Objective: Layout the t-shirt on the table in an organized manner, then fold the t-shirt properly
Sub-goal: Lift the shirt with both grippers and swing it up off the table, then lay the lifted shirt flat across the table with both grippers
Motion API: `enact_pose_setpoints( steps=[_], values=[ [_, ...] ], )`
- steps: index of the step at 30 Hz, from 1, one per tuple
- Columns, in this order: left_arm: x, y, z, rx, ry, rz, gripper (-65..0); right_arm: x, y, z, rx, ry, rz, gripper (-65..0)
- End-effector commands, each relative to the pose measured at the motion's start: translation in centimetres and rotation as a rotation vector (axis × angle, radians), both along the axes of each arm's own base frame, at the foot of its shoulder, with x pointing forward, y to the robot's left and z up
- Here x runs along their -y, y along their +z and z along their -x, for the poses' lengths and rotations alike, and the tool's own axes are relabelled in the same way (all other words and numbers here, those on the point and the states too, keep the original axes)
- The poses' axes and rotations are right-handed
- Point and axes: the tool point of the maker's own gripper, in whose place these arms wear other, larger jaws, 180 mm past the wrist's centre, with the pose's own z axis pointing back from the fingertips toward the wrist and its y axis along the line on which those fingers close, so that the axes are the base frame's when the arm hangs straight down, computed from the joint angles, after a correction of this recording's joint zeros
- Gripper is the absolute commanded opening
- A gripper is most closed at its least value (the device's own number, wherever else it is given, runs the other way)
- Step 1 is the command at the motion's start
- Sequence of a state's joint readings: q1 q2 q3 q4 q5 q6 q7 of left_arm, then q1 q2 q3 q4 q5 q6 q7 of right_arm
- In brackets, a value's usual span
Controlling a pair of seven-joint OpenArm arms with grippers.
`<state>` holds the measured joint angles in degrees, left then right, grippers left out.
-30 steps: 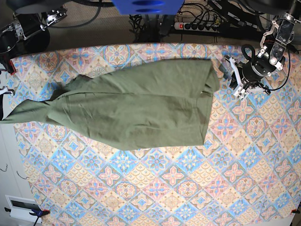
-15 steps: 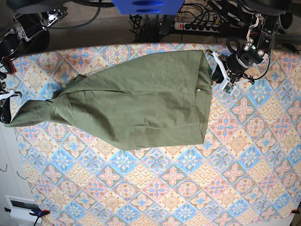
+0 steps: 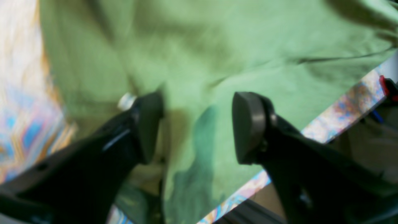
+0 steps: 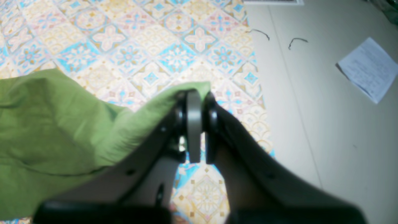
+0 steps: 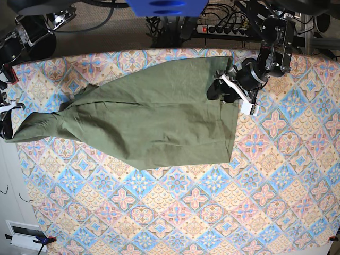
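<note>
we see the t-shirt [image 5: 154, 119] spread across the far half of the table [image 5: 212, 212], its one end drawn to a bunched tip at the edge. the right gripper [image 4: 196, 124] is clamped on that tip, while the left gripper [image 3: 197, 126] hangs over the other end, fingers spread wide with nothing between them.

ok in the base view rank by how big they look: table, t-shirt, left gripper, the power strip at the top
1. table
2. t-shirt
3. left gripper
4. power strip
</note>
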<state>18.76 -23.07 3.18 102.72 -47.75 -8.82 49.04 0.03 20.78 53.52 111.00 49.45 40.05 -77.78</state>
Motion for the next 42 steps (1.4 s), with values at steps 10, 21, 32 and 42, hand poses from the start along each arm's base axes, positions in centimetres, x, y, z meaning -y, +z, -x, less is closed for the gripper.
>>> enact_pose_setpoints(
  steps=[10, 21, 32, 42],
  values=[
    [1.7, -0.3, -2.3, -0.015, 0.057, 0.159, -28.5, 0.2, 2.1, -0.5, 0.065, 0.010, 0.030, -64.6],
    [5.4, 6.3, -10.6, 0.172, 0.040, 0.288, -65.0, 0.2, 2.1, -0.5, 0.069, 0.008, 0.025, -64.6],
    [-0.2, 20.3, -21.8, 0.460, 0.152, 0.473, -65.0, 2.6, 0.9, -5.3, 0.137, -0.069, -0.183, -64.6],
    [1.0, 35.8, -29.8, 0.690, 0.022, 0.448, -65.0, 1.9, 4.4, -14.2, 0.256, 0.040, -0.422, -64.6]
  ],
)
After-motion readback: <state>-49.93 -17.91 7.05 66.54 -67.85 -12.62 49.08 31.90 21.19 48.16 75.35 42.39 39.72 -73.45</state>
